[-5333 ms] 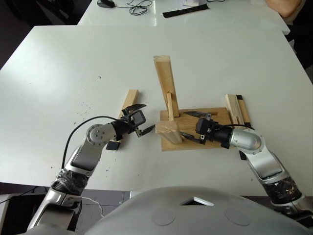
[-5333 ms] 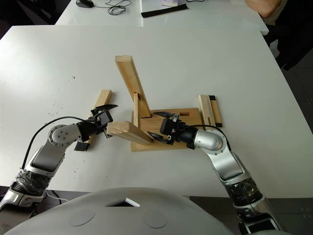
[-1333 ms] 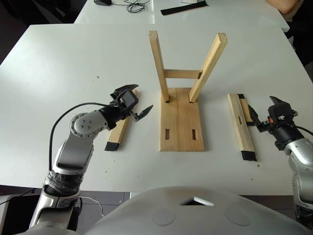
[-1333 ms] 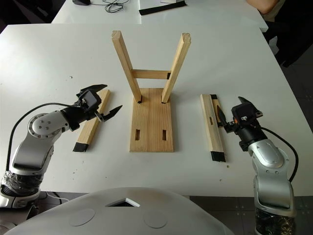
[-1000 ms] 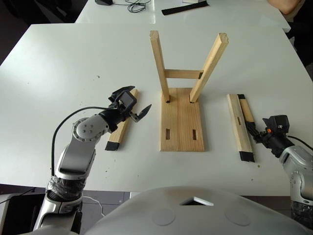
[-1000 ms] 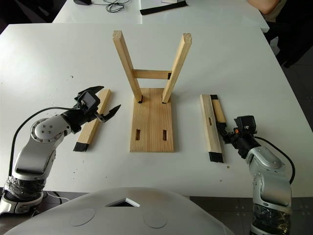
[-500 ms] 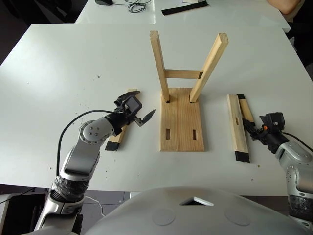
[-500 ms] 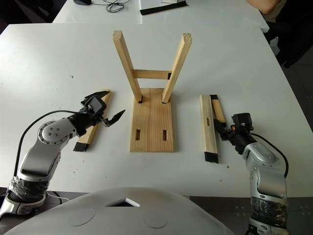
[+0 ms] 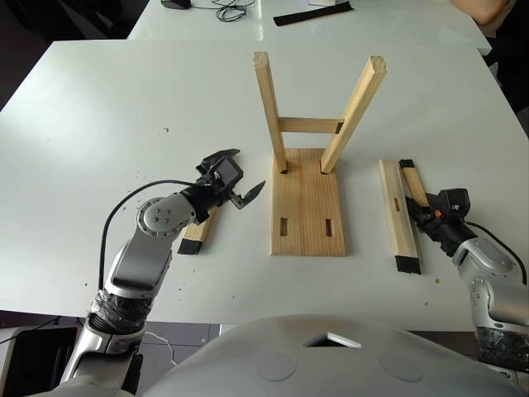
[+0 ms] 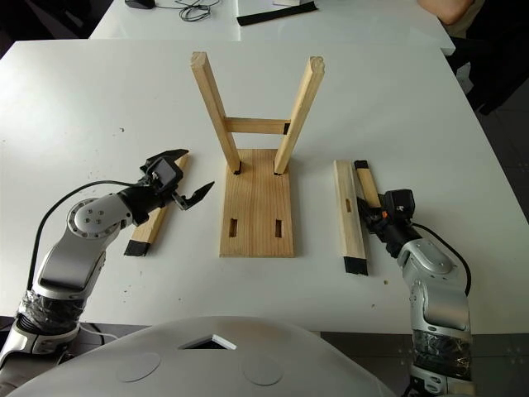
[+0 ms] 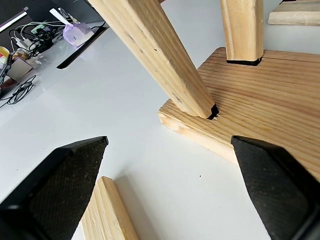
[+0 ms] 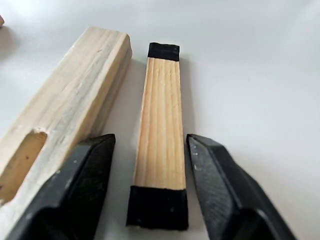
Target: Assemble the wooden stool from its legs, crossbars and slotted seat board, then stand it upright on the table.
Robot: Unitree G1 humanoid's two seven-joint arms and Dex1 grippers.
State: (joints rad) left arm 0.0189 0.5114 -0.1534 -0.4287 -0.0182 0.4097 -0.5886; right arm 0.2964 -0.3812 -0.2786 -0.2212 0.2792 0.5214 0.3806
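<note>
- Two legs (image 9: 271, 112), tied by a fitted crossbar (image 9: 310, 126), stand in the 12 o'clock slots of the seat board (image 9: 306, 223); a spare leg (image 9: 393, 217) lies at its 3 o'clock.
- Left wrist: our left hand (image 11: 169, 142) gapes empty toward the board, likely to steady it.
- Right wrist: our right hand (image 12: 150, 139) is open astride the loose crossbar (image 12: 160, 115), ungripped.

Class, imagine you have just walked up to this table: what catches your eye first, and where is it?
In the middle, the seat board lies flat with two legs standing in its far slots, joined by a crossbar. On the right, the open right gripper straddles a short black-tipped bar; on the left, the open left gripper hovers by a loose leg.
</note>
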